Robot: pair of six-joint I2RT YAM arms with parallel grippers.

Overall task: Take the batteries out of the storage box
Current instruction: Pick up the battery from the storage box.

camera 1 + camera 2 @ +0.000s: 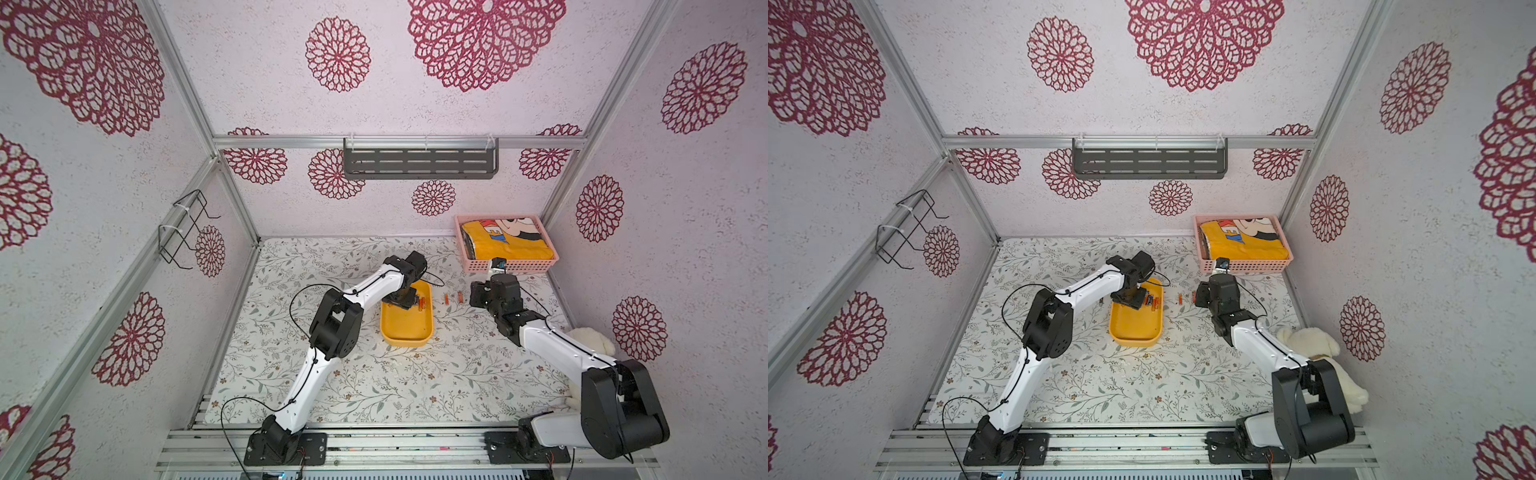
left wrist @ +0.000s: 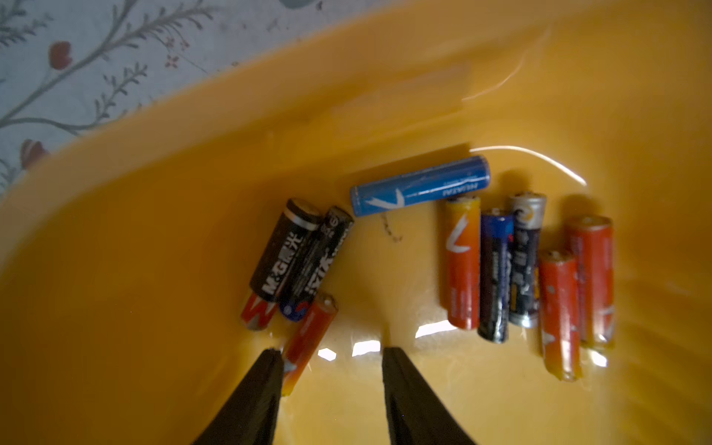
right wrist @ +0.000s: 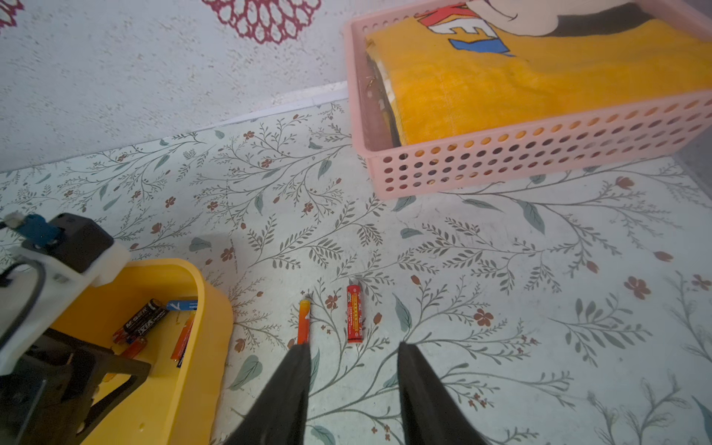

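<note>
The yellow storage box (image 1: 407,343) (image 1: 1136,341) sits mid-table. In the left wrist view its floor (image 2: 231,135) holds several batteries: a blue one (image 2: 420,185), two black ones (image 2: 285,250) and a row of orange and dark ones (image 2: 520,269). My left gripper (image 2: 332,351) is down inside the box, open. An orange battery (image 2: 310,335) lies against one fingertip (image 2: 275,356), not clamped. Two batteries, one orange (image 3: 303,321) and one red (image 3: 354,314), lie on the table right of the box (image 3: 215,308). My right gripper (image 3: 356,345) hovers open near them, holding nothing.
A pink perforated basket (image 1: 511,266) (image 3: 539,162) with yellow cloth stands at the back right corner. A white plush toy (image 1: 1304,340) lies by the right wall behind my right arm. A grey shelf (image 1: 419,162) and a wire rack (image 1: 183,228) hang on the walls.
</note>
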